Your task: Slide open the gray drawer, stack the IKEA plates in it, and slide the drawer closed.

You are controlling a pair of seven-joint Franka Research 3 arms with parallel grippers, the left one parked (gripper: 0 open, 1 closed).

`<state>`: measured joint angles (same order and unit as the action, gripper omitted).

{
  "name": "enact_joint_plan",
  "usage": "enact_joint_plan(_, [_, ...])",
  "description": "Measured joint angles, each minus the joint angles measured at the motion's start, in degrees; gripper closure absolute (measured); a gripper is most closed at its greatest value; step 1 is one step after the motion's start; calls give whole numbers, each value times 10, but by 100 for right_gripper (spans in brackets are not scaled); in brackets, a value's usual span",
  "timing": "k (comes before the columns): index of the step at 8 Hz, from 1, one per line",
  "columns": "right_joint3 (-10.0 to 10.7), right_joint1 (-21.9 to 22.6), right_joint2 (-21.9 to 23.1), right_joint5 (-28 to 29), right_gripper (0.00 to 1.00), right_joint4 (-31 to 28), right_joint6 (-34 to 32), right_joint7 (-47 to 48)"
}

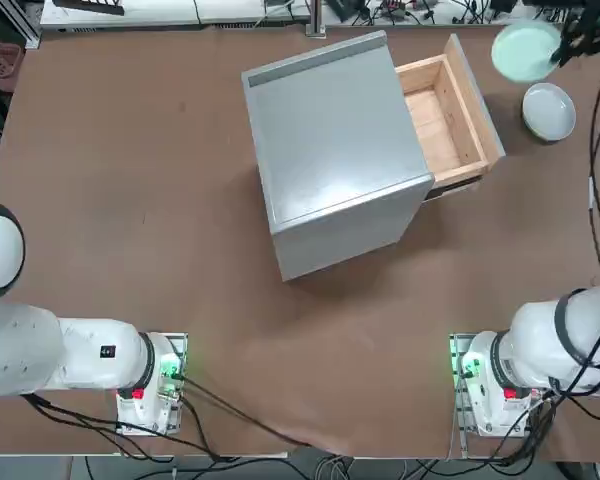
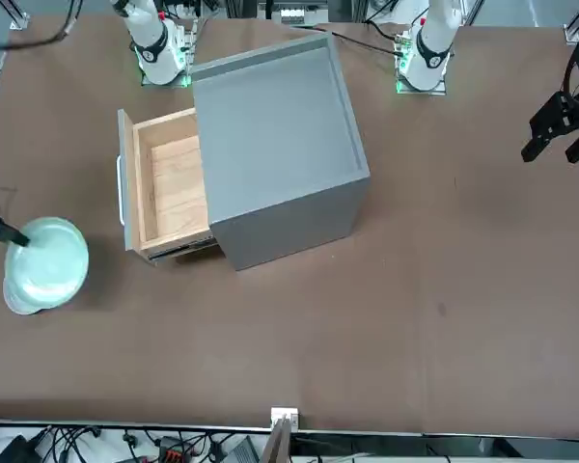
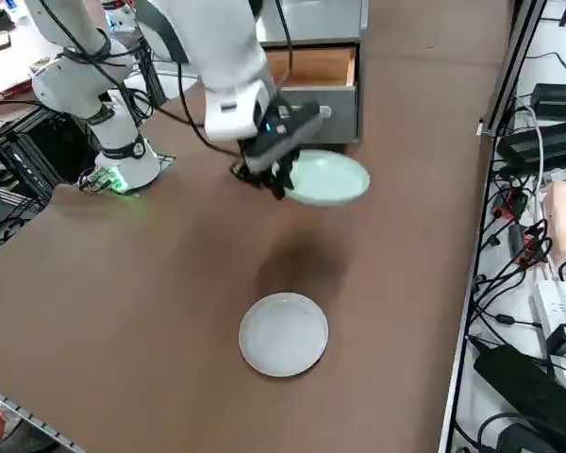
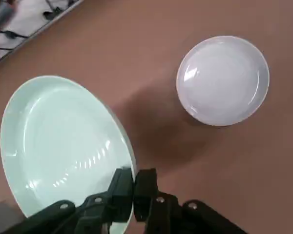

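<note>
We hold the pale mint-green round plate (image 1: 525, 50) by its rim in our clamped right hand (image 1: 570, 45), upper right, with the open light-wood gray drawer (image 1: 442, 118) lower left.

Glossy mint plate (image 4: 63, 146), matt cabinet (image 1: 330, 150), bare-wood drawer (image 1: 445, 120).

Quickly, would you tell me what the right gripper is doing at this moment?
Right gripper: shut on the rim of the mint green plate, held in the air above the table, apart from the white-gray plate.
</note>
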<state>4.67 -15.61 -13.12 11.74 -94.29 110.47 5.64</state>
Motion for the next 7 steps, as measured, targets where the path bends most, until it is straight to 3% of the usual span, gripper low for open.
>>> enact_joint_plan(3, [-5, 21, 97, 27, 100, 14, -139, -2])
enact_joint_plan(5, [-10, 84, 135, 33, 100, -2, -181, 1])
enact_joint_plan(7, [-12, 146, 140, 32, 100, -18, -194, 9])
